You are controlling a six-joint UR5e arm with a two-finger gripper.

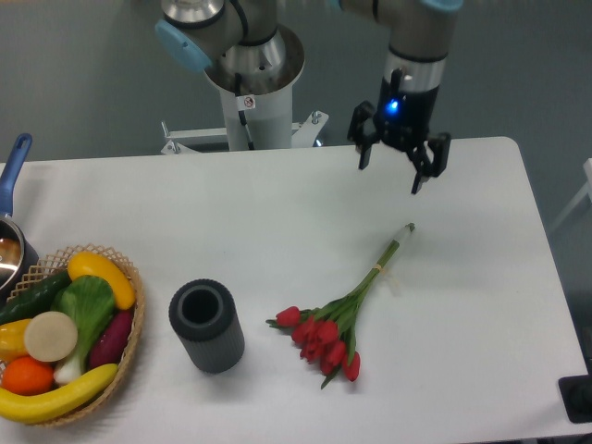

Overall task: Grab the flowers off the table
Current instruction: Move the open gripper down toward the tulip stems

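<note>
Flowers lie flat on the white surface, right of centre & toward the front edge. Red heads bunched at the lower left end, stems running up and to the right, stem tips ending near the middle-right of the surface. Leaves green, stems bound partway along by a pale tie.

Gripper hangs above the far part of the surface, up from the stem tips, well apart from them. Fingers spread wide, pointing down, nothing between them; blue light lit on the wrist above. Arm base stands behind the far edge, left of the gripper.

Dark grey cylinder, hollow top, stands upright just left of the flower heads, not touching. Wicker basket at the front left corner w/ fruit & veg: banana, orange, cucumber, a yellow piece, green leafy one, a purple one. Pan w/ blue handle at the left edge, partly cut off. Small black object at the far right edge, cropped; can't tell what it is.
</note>
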